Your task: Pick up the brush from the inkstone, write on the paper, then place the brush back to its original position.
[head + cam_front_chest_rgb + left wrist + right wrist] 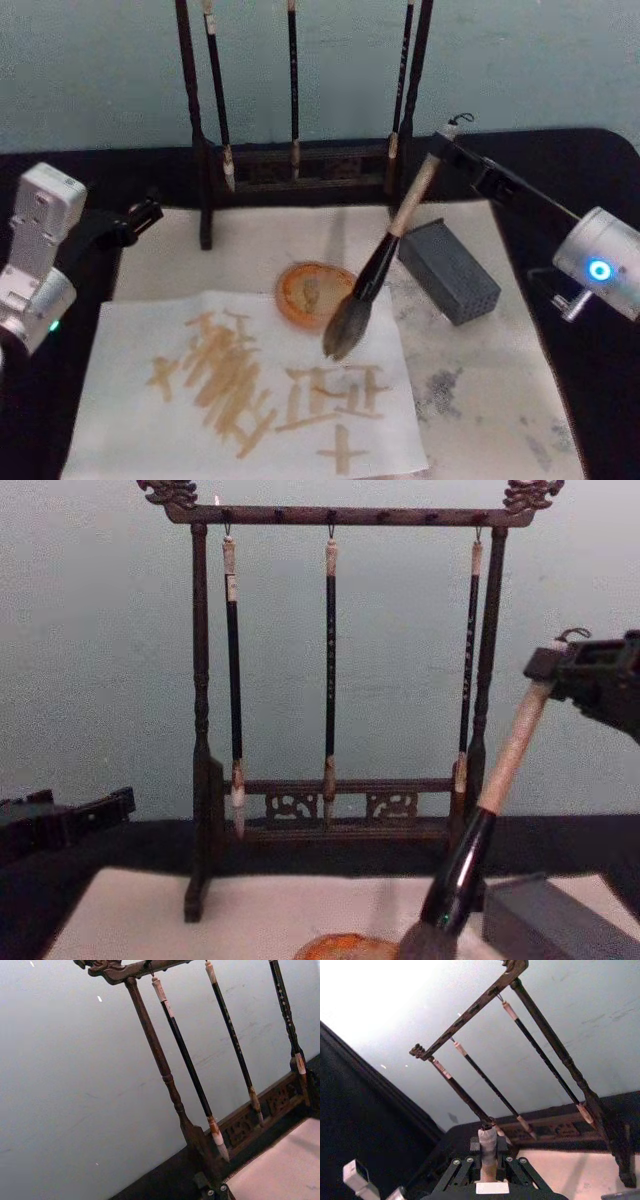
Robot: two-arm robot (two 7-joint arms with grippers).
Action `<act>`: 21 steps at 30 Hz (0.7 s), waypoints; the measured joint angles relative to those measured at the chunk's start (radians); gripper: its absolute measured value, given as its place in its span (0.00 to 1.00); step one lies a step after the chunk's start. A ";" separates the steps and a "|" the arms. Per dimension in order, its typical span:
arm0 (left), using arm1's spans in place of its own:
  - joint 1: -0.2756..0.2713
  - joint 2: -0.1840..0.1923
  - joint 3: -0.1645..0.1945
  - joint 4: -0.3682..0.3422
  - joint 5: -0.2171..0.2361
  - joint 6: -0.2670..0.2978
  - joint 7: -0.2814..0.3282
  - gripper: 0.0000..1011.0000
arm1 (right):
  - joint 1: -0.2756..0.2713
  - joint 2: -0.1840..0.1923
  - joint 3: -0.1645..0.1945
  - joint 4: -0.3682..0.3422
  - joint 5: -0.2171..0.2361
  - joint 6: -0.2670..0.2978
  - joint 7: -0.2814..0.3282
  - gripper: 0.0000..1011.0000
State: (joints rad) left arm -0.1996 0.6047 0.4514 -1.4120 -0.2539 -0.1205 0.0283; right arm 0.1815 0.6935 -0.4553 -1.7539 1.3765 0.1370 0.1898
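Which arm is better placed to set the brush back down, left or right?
Right. The right gripper grips the brush by its pale upper handle, bristles beside the orange dish. The left gripper sits apart, left of the rack.

Rack [300, 165] blocks rear; block [450, 270] + dish [315, 293] mid; paper [120, 420] front free.

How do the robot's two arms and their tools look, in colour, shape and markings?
The left arm has a boxy white casing with a small green light low on it; the left tool is slim and black. The right arm has a rounded silver casing with a glowing blue ring; the right tool is black, with bolted link bars and a white label at its base.
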 joint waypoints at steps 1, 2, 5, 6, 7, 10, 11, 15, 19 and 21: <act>0.000 0.000 0.000 0.000 0.000 0.000 0.000 0.99 | 0.009 -0.008 -0.005 0.006 0.000 0.000 -0.008 0.20; 0.000 0.000 0.000 0.000 0.000 0.000 0.000 0.99 | 0.015 -0.013 -0.008 0.009 0.000 0.000 -0.011 0.20; 0.000 0.000 0.000 0.000 0.000 0.000 0.000 0.99 | 0.035 -0.030 -0.019 0.025 0.000 0.000 -0.027 0.20; 0.000 0.000 0.000 0.000 0.000 0.000 0.000 0.99 | 0.045 -0.040 -0.024 0.036 -0.001 -0.001 -0.034 0.20; 0.000 0.000 0.000 0.000 0.000 0.000 0.000 0.99 | 0.049 -0.045 -0.026 0.041 -0.001 -0.002 -0.038 0.20; 0.000 0.000 0.000 0.000 0.000 0.000 0.000 0.99 | 0.063 -0.064 -0.031 0.062 -0.004 -0.011 -0.050 0.20; 0.000 0.000 0.000 0.000 0.000 0.000 0.000 0.99 | 0.066 -0.070 -0.032 0.069 -0.005 -0.015 -0.054 0.20; 0.000 0.000 0.000 0.000 0.000 0.000 0.000 0.99 | 0.084 -0.101 -0.034 0.107 -0.016 -0.030 -0.071 0.20; 0.000 0.000 0.000 0.000 0.000 0.000 0.000 0.99 | 0.105 -0.133 -0.036 0.154 -0.025 -0.035 -0.086 0.20; 0.000 0.000 0.000 0.000 0.000 0.000 0.000 0.99 | 0.112 -0.143 -0.036 0.168 -0.028 -0.037 -0.088 0.20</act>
State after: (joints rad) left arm -0.1995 0.6047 0.4514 -1.4120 -0.2539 -0.1205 0.0283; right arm 0.2931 0.5505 -0.4910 -1.5854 1.3488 0.1001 0.1021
